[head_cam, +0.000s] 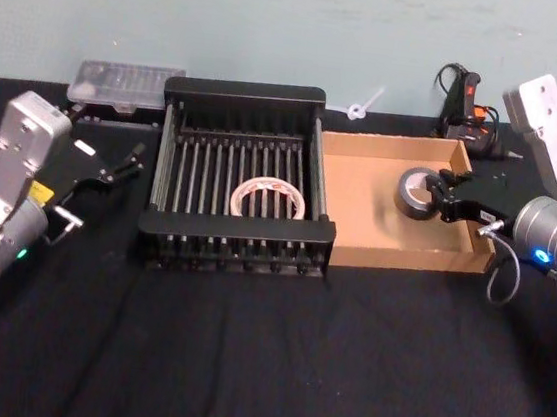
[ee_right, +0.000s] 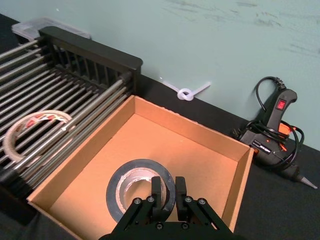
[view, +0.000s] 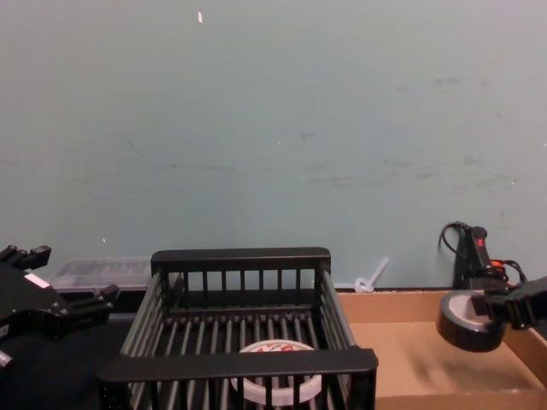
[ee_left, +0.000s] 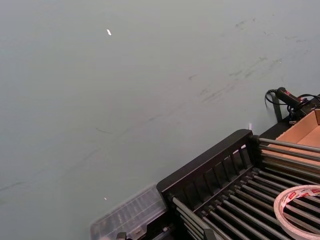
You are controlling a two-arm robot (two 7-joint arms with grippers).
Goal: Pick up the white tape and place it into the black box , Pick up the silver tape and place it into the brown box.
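The black box (head_cam: 236,226) stood at the table's middle, with the brown box (head_cam: 377,230) touching its right side. The white tape (head_cam: 269,198) lay flat in the black box. The silver tape (head_cam: 418,193) hung over the right part of the brown box, seemingly clear of its floor. Behind the black box's left corner lay a plastic case (head_cam: 126,86); behind the brown box, a glue gun (head_cam: 463,104).

My right gripper (ee_right: 167,192) fingers cover the silver tape's (ee_right: 131,186) near rim. White tape (ee_left: 300,210) cut off at wrist-view edge; its red print seems unreadable.
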